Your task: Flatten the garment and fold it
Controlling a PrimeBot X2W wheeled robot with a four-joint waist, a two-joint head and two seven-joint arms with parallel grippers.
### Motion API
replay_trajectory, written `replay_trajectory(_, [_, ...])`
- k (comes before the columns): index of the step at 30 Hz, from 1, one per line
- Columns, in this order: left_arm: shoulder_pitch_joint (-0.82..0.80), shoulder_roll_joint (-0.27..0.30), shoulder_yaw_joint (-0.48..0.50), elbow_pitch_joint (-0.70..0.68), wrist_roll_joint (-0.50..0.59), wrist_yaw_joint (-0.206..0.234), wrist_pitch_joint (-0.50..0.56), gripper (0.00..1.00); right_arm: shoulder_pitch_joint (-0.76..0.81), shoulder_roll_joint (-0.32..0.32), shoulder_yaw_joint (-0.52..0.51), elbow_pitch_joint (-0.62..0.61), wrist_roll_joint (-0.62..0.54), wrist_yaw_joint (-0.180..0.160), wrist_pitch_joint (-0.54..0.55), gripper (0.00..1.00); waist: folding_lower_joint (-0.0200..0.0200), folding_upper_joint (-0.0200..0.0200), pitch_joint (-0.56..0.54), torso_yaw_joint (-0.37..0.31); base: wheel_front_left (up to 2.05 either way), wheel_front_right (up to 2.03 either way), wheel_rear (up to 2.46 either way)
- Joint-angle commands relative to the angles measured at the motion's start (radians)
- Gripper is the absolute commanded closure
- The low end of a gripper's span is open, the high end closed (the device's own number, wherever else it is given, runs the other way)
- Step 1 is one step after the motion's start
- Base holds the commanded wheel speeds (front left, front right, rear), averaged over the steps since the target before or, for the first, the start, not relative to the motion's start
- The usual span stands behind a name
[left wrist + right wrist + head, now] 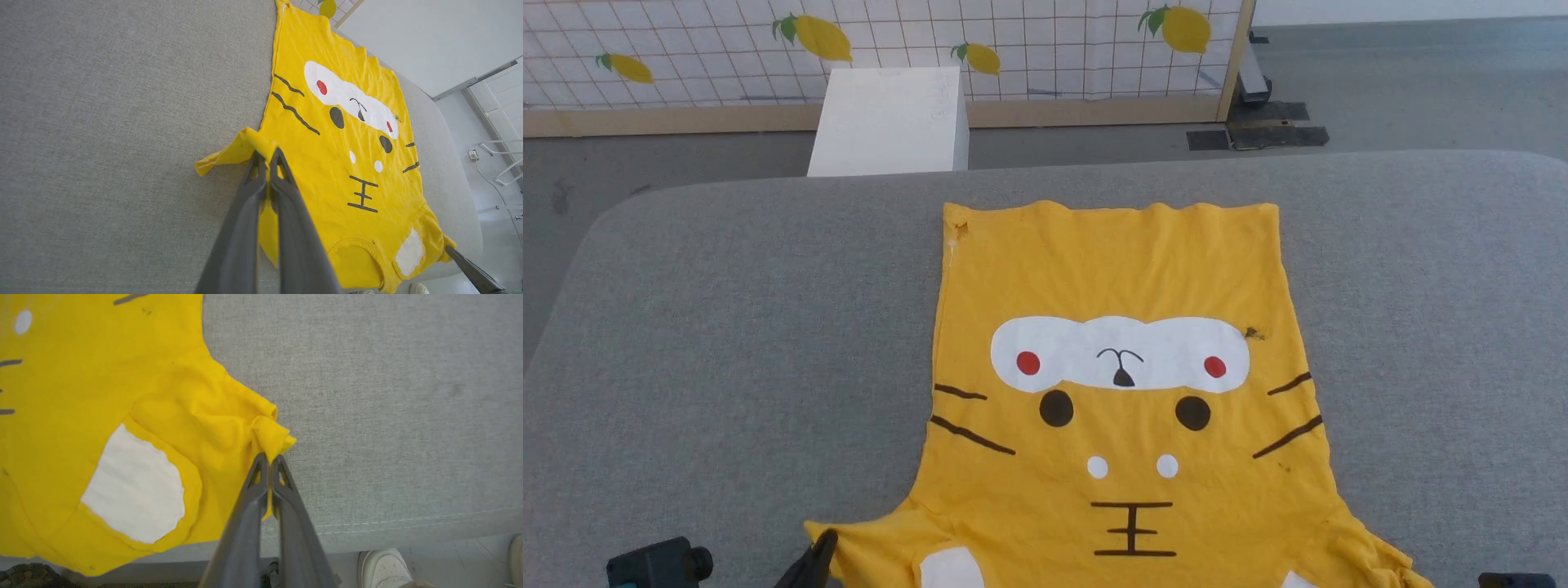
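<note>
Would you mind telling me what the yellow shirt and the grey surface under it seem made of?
The garment looks like soft, matte cotton knit: it wrinkles and bunches limply. The grey surface seems upholstered in heathered woven fabric, with stitched seams near its edge.

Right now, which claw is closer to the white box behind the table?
Left. The left claw grips the garment sleeve nearest the white box; the right claw grips the opposite sleeve, farther off.
</note>
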Motion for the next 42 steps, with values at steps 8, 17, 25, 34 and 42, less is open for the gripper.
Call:
replay_trajectory(8, [-0.038, 0.011, -0.006, -0.014, 0.02, -0.01, -0.002, 1.0, -0.082, -0.006, -0.036, 0.132, -0.01, -0.002, -0.08, 0.0, 0.0001, 0.0, 0.026, 0.016, 0.0, 0.0, 0.0])
replay_trajectory(17, [-0.035, 0.023, -0.004, -0.077, 0.038, -0.013, -0.015, 1.0, -0.239, -0.072, -0.196, -0.238, 0.05, -0.002, 0.031, 0.0, 0.0001, 0.0, 0.095, 0.053, 0.0, 0.0, 0.0])
replay_trajectory(25, [-0.093, 0.018, -0.031, -0.123, 0.052, -0.035, -0.035, 1.0, -0.648, -0.256, -0.118, -0.15, 0.053, -0.002, 0.191, 0.0, 0.0001, 0.0, 0.246, 0.098, 0.0, 0.0, 0.0])
replay_trajectory(34, [-0.194, 0.025, -0.06, -0.124, 0.079, -0.061, -0.047, 1.0, -1.017, -0.269, 0.02, 0.144, -0.019, -0.002, 0.277, 0.0, 0.0001, 0.0, 0.421, 0.155, 0.0, 0.0, 0.0])
replay_trajectory(42, [-0.243, 0.016, -0.084, -0.114, 0.089, -0.073, -0.057, 1.0, -1.131, -0.253, 0.006, 0.277, -0.082, -0.002, 0.326, 0.0, 0.0001, 0.0, 0.514, 0.197, 0.0, 0.0, 0.0])
